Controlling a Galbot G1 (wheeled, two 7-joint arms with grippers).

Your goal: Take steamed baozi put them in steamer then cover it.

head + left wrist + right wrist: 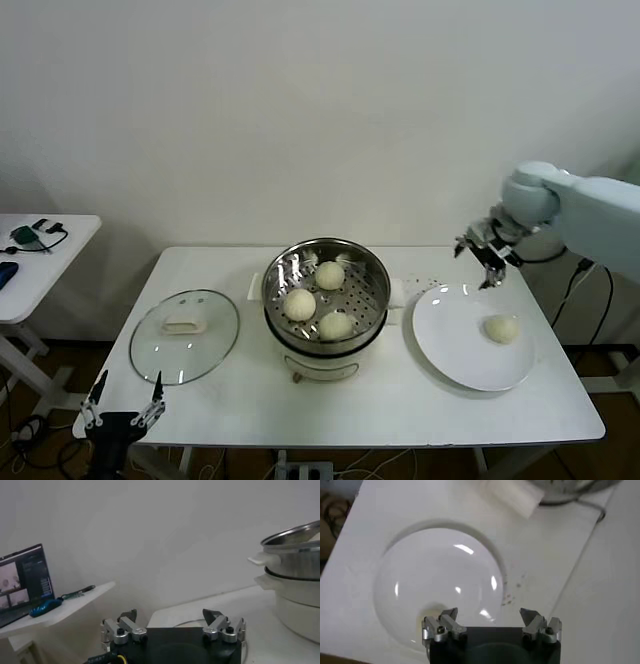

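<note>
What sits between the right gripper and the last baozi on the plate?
Nothing: in the head view the open right gripper hangs above the plate's far rim, and only bare plate separates it from the baozi.

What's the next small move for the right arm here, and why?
Probably lower the right hand onto the last baozi on the plate and close on it. Three buns already sit in the steamer, one remains outside, and that hand hovers open above the plate's far edge. The glass lid still lies on the table; the left hand waits open near the front edge.
</note>
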